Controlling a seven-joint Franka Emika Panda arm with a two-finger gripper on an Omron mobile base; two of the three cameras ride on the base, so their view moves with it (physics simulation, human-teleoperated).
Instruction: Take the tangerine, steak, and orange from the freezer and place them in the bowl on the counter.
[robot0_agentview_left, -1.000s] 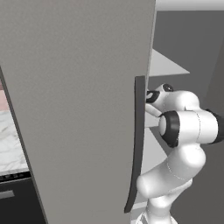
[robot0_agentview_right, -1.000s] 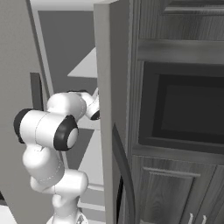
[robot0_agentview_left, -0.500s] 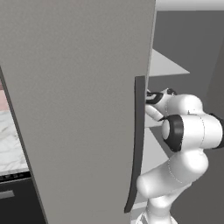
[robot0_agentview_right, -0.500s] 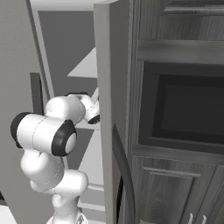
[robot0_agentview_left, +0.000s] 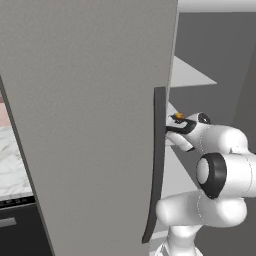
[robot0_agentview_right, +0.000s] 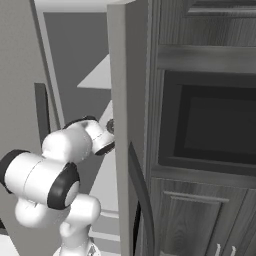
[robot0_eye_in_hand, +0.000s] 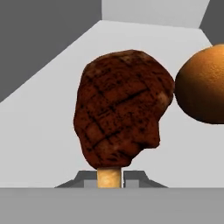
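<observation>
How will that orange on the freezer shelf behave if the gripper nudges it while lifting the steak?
The orange looks round and smooth, so it would probably roll along the flat shelf. It sits right against the steak, so lifting the steak may bump it. Its dimpled skin suggests it is firm, not fragile.

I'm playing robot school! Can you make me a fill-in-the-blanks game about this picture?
1. The gripper is shut on the ____.
2. The round orange fruit beside the steak lies on a pale ____.
3. The freezer's door stands ____.

Missing words: steak; shelf; open
</observation>
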